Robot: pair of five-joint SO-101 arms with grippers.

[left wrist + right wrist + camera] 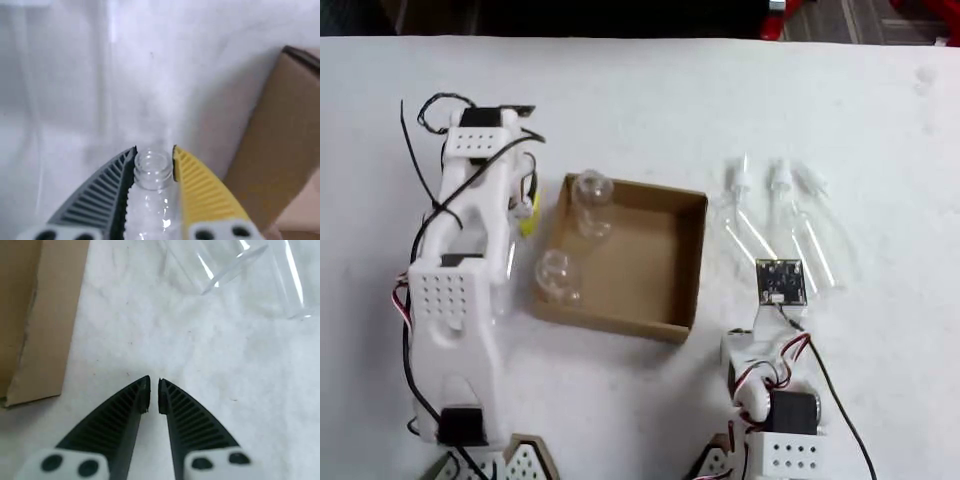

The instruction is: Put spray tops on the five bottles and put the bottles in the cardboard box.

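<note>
– Two ribbed fingers, one grey (pixel 107 185) and one yellow (pixel 200 185), are seen on the left gripper (pixel 154 148). What is held by them?
– A clear bottle (pixel 152 175) is clamped at its neck between them. Its threaded mouth is uncovered, and both sides of the neck are pressed by the pads.
– Where is that gripper placed?
– It is placed low over the white table (pixel 650 100), just beside the cardboard box (pixel 640 265), on the side nearest the left arm (pixel 455 300).
– And the right gripper (pixel 153 384)?
– Its two black fingers are drawn together to a thin slit, and bare table is seen beneath them. An edge of the box is seen near it, and the ends of two clear bottles lie beyond the fingertips.
– What is found in the box?
– A far bottle (pixel 592 198) and a near bottle (pixel 557 275), both clear, are set along the wall closest to the left arm. Whether tops are fitted on them cannot be told.
– And farther out?
– A row of lying bottles (pixel 815 255) is spread on the table on the box's other side, beyond the right arm (pixel 775 400), with white spray tops (pixel 780 182) pointed toward the table's far edge.
– Can any writing be read?
– Markings on the small circuit board (pixel 781 282) at the right wrist are too small to be read.
</note>
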